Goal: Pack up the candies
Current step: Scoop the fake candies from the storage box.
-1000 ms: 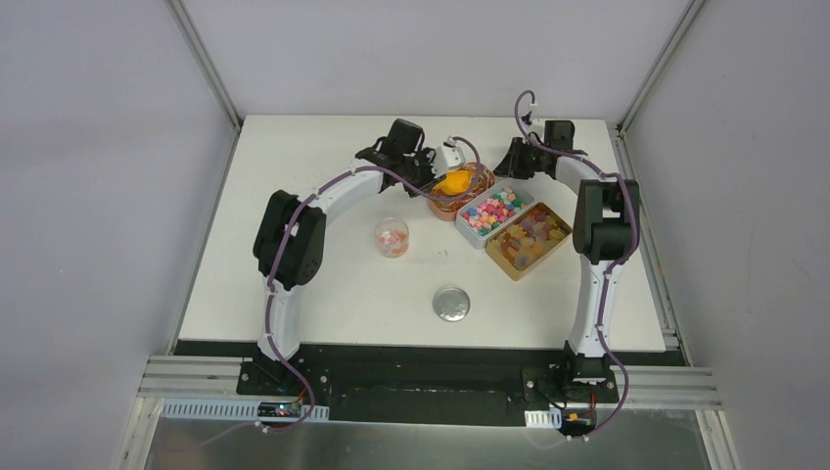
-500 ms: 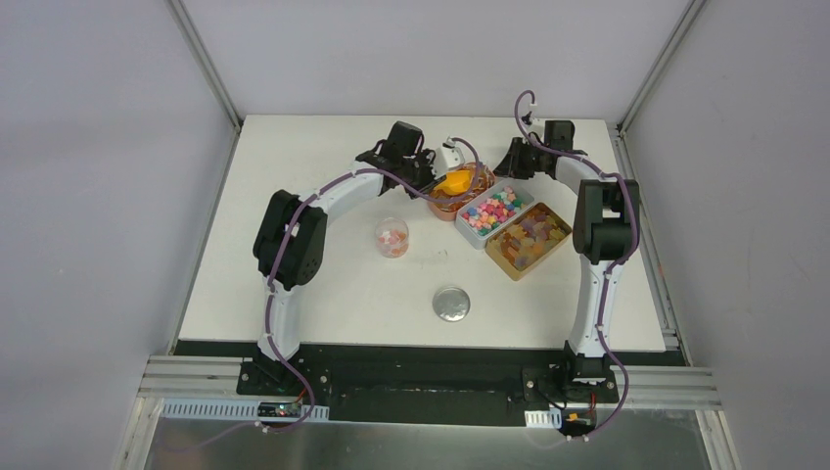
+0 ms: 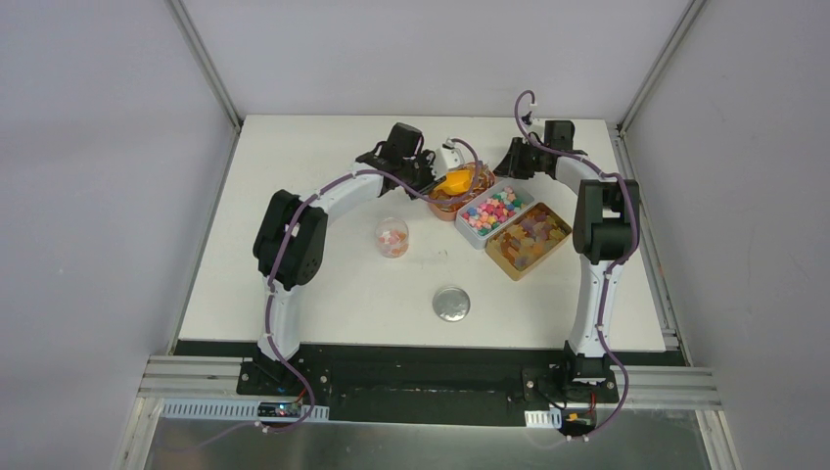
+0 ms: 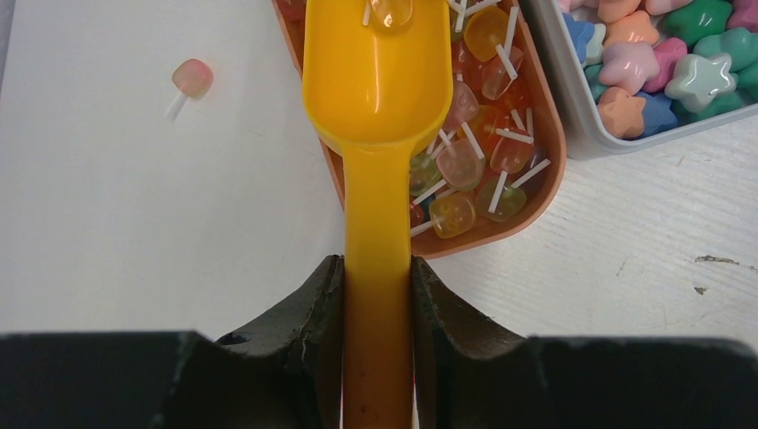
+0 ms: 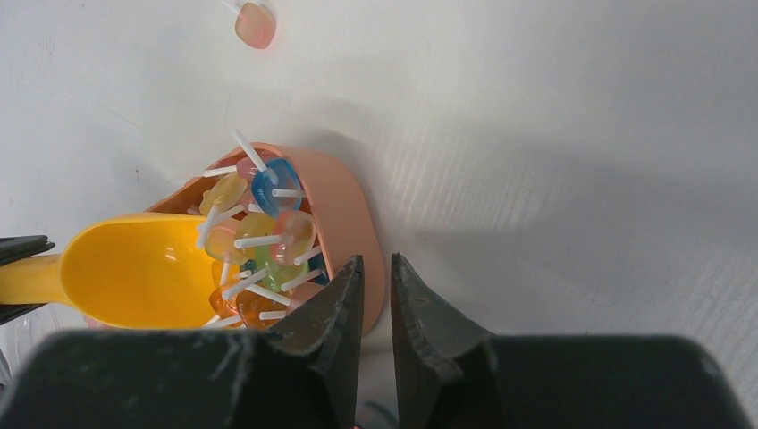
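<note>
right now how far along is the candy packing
Early. Done: the clear cup holds a few candies; the silver lid lies off. In hand: left hand grips the scoop over the lollipop tray; right hand is empty beside it. Left: more scooping, then lidding.

We see a yellow scoop (image 4: 377, 80) with its bowl over the peach oval tray (image 4: 554, 152). Grey tray (image 4: 556, 80) sits just beside it, then the tan tray (image 3: 499, 262). Clear cup (image 3: 391, 227) and round silver lid (image 3: 451, 304) stand well apart on the white table (image 3: 323, 294).
</note>
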Robot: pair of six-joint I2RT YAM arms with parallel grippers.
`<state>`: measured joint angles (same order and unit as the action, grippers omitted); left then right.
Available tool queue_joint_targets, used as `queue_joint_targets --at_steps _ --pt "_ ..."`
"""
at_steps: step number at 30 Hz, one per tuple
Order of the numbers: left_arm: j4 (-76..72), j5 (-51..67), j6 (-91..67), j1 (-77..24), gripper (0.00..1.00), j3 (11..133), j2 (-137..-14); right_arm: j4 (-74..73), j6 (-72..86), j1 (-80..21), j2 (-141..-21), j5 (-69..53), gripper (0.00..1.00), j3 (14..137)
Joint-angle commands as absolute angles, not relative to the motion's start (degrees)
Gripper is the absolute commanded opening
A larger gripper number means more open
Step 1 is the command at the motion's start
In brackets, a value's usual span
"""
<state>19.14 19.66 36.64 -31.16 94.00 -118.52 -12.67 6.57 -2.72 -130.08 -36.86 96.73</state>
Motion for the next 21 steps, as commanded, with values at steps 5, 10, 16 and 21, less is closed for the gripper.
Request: queue_joint_targets --at_steps 5,10,16,21 --pt "16.1 19.5 37.2 -31.4 0.0 91.2 -117.2 -11.5 7.3 -2.8 -130.9 -39.1 0.2 96.3" --pt "16.0 19.6 37.1 -31.2 0.0 90.5 -116.8 -11.3 7.6 -2.4 -130.7 -39.3 0.2 96.4" --pt "15.9 19.3 37.2 -31.0 0.0 89.9 -116.2 -11.3 7.9 -1.9 -130.5 -39.2 0.19 97.0" --pt "14.9 19.3 36.8 -30.6 0.0 88.8 -115.6 -11.2 8.4 -1.6 -130.8 -39.1 0.19 97.9"
